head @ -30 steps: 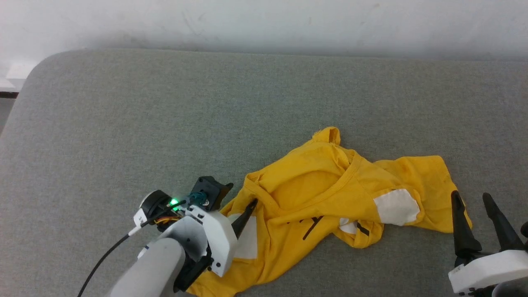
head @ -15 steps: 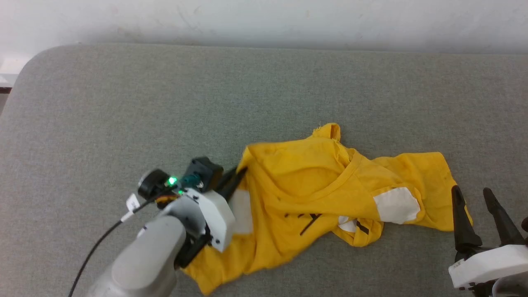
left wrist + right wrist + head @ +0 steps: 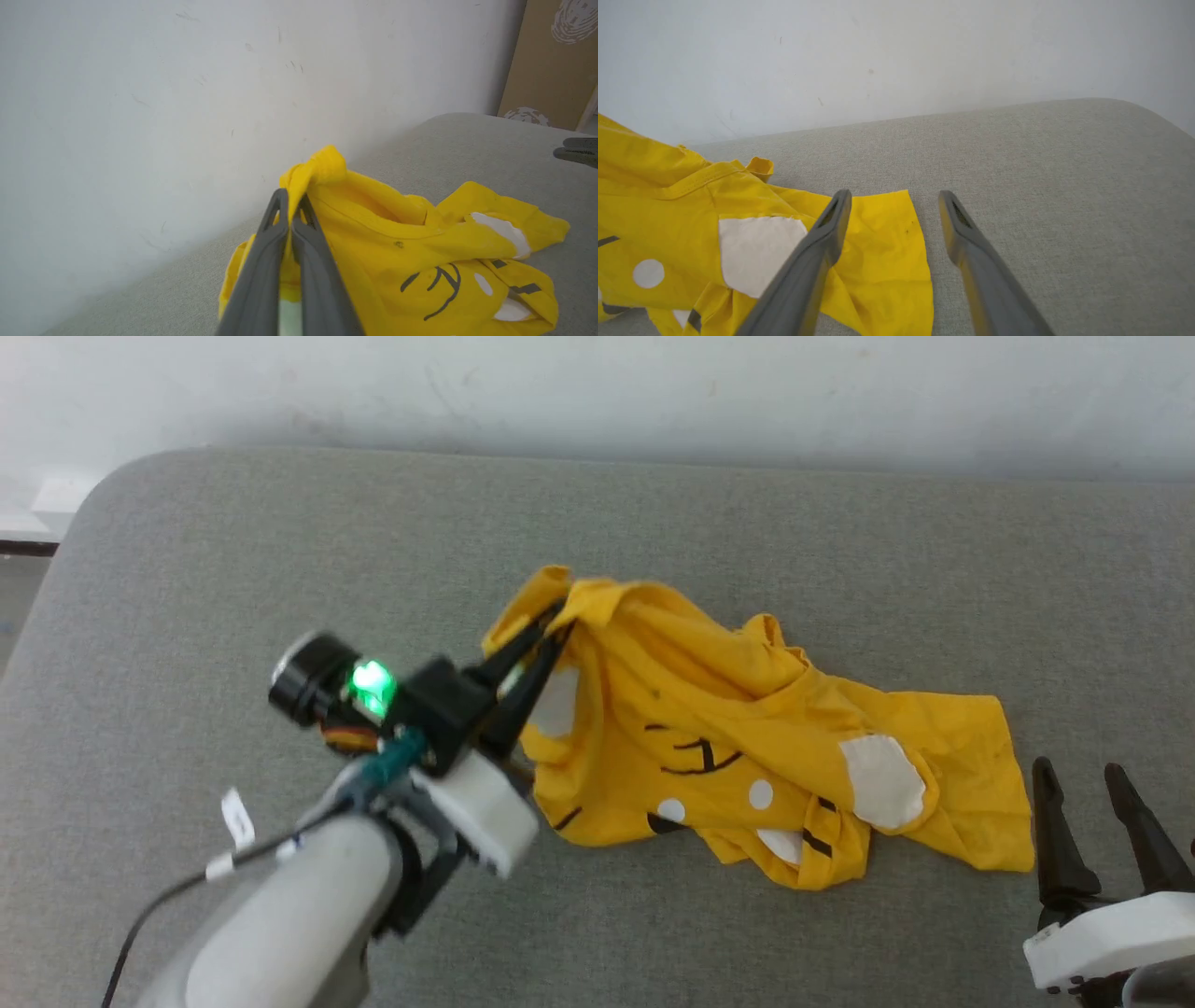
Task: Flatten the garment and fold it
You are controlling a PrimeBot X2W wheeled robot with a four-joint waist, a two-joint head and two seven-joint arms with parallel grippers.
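Left gripper [image 3: 553, 623] pinching an edge of the garment [image 3: 747, 737]: flattening step, folding not yet begun.
Head view: pinched edge raised off the grey cushion [image 3: 280, 569], the rest crumpled, print up; right gripper [image 3: 1076, 775] parted and empty beside the far hem. Left wrist view: both fingers meet on a yellow fold. Right wrist view: one finger over the cloth's corner, one over cushion. Next, likely: the left gripper opens to let go of the pinched edge.
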